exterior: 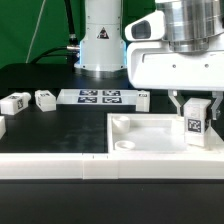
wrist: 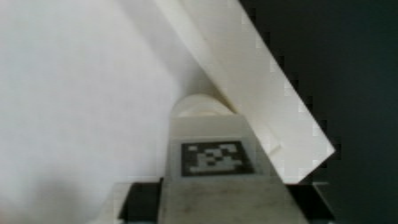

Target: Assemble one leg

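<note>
My gripper (exterior: 195, 118) is shut on a leg (exterior: 195, 125), a small white block with a black-and-white tag, and holds it upright over the near right corner of the large white panel (exterior: 150, 140). In the wrist view the leg (wrist: 217, 145) fills the space between my dark fingers (wrist: 143, 200), its rounded tip against the panel's raised rim (wrist: 249, 70). Whether the tip touches the panel I cannot tell. Two more legs (exterior: 16, 103) (exterior: 46, 99) lie at the exterior view's left.
The marker board (exterior: 102, 97) lies flat behind the panel, near the robot's base (exterior: 100, 45). Another white block (exterior: 2, 127) sits at the left edge. A low white ledge (exterior: 60, 165) runs along the table's front.
</note>
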`<state>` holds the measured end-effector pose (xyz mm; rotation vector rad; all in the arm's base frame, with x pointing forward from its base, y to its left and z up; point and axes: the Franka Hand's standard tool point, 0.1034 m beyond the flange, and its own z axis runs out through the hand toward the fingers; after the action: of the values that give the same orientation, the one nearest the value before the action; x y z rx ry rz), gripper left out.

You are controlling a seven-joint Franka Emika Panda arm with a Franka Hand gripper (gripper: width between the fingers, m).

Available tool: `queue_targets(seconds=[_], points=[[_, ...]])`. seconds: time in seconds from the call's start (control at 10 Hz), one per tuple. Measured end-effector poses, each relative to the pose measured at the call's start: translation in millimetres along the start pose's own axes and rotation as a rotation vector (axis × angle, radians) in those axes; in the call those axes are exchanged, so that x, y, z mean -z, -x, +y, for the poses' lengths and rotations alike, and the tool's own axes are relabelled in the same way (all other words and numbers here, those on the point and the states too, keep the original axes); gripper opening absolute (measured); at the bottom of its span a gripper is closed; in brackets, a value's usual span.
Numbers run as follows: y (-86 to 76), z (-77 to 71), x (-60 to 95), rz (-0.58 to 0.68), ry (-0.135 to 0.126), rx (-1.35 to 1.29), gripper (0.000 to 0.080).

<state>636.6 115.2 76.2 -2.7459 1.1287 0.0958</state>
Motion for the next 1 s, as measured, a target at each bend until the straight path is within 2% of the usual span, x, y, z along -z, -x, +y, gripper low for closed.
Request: queue_targets(seconds=[0.3,0.5,0.6,0.8,0.9,1.0], points=[[13.2,-6.2,-5.3,-0.003,0.009,-0.356,0.0294],[16.6,-9.7,-5.9,-0.026,-0.007,-0.516,0.0294],[17.7,-10.6,-6.1,-0.032,-0.01,-0.556,0.0294],[16.8,-10.1,-5.9,-0.032,-0.012,-0.458,0.03],[12.7,-8.3,-4.3,-0.037,-0.02,-0.364,0.0476],[9.3,-6.2,-2.4,-0.04,-0.019,-0.201,0.061]])
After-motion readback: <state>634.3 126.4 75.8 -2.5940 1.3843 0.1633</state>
